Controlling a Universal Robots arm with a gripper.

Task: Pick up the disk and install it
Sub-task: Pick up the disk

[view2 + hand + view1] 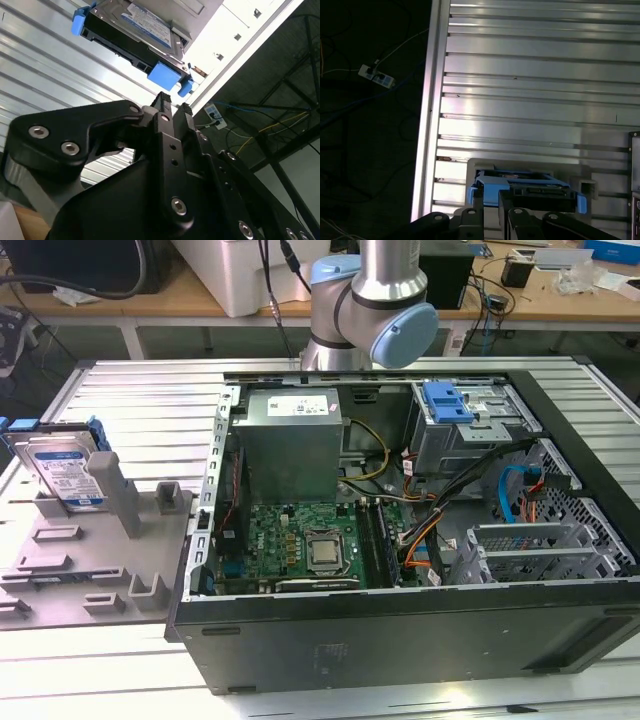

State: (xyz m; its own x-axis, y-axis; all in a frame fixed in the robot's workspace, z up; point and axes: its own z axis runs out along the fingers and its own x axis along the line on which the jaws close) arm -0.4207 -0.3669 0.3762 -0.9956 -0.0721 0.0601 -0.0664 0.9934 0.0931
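Silver under a blue-and-white label, blue-framed, propped tilted on edge in a grey holder (pixel 100 550) at the exterior view's left: the disk (pixel 62 472), well apart from the open computer case (pixel 400 640). Holder and case both on a ribbed aluminium table (pixel 130 390). Inside the case, a grey metal box (pixel 290 445) with a white sticker, a green board (pixel 300 545) just beside it, and a blue latch (pixel 447 402) toward the exterior view's right. Behind the case, the robot arm (pixel 370 300).

In the second wrist view, black gripper (pixel 173 104) with fingertips (pixel 162 102) drawn close, a narrow gap between, nothing held. Just beyond the tips, the disk (pixel 137 27), its blue carrier tab (pixel 164 75) nearest.

In the first wrist view, gripper (pixel 491 200) just short of the disk (pixel 540 192) in its blue frame, fingers nearly together and empty. Off the table edge, a white power strip (pixel 376 76) on the dark floor.
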